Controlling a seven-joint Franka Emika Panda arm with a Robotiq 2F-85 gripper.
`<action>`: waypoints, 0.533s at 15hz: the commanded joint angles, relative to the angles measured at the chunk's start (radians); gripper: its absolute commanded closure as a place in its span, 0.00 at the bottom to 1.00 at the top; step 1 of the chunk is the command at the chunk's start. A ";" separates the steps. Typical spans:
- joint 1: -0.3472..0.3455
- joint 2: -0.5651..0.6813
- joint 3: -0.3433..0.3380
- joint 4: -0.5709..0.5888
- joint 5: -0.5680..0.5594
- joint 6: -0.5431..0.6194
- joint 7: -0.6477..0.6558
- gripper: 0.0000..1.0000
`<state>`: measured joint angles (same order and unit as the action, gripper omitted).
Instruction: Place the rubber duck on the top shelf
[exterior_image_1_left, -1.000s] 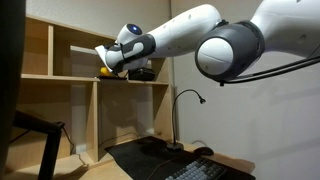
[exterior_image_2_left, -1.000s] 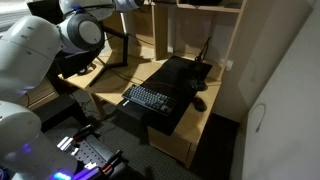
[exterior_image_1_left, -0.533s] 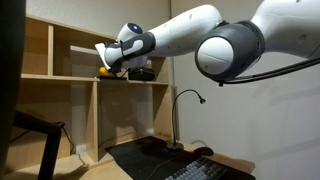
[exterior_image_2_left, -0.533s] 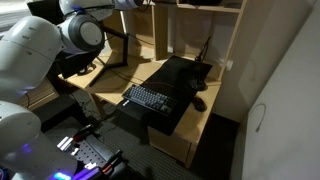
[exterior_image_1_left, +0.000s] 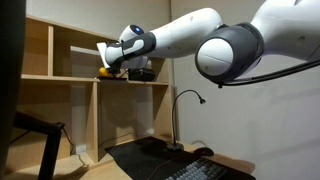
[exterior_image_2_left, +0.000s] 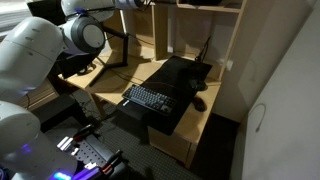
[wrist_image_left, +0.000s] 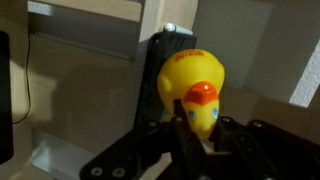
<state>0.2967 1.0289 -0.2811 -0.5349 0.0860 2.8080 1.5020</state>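
Observation:
The rubber duck (wrist_image_left: 193, 90) is yellow with an orange beak and fills the middle of the wrist view, upside down, pinched between my gripper's (wrist_image_left: 195, 135) two black fingers. In an exterior view the gripper (exterior_image_1_left: 113, 66) reaches into a cubby of the top shelf (exterior_image_1_left: 75, 76), with the duck (exterior_image_1_left: 105, 71) showing as a yellow spot at its tip just above the shelf board. A dark box (exterior_image_1_left: 142, 72) stands to the right of it in the same cubby; a different, flat black thing shows behind the duck in the wrist view (wrist_image_left: 168, 60).
An upright plywood panel (exterior_image_1_left: 49, 48) bounds the cubby. Below stand a black gooseneck lamp (exterior_image_1_left: 175, 146), a keyboard (exterior_image_2_left: 150, 98) on a dark desk mat and a mouse just beside the mat. The white arm (exterior_image_1_left: 215, 45) spans the upper frame.
The gripper with the duck has turned slightly in place; otherwise the scene is unchanged.

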 joint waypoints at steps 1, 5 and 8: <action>-0.006 0.023 0.000 0.041 0.004 -0.066 0.035 0.57; -0.003 -0.023 0.045 0.047 0.012 -0.156 -0.027 0.32; -0.037 -0.012 0.119 0.194 -0.052 -0.265 -0.044 0.10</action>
<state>0.2898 1.0212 -0.2232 -0.4571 0.0625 2.6401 1.5012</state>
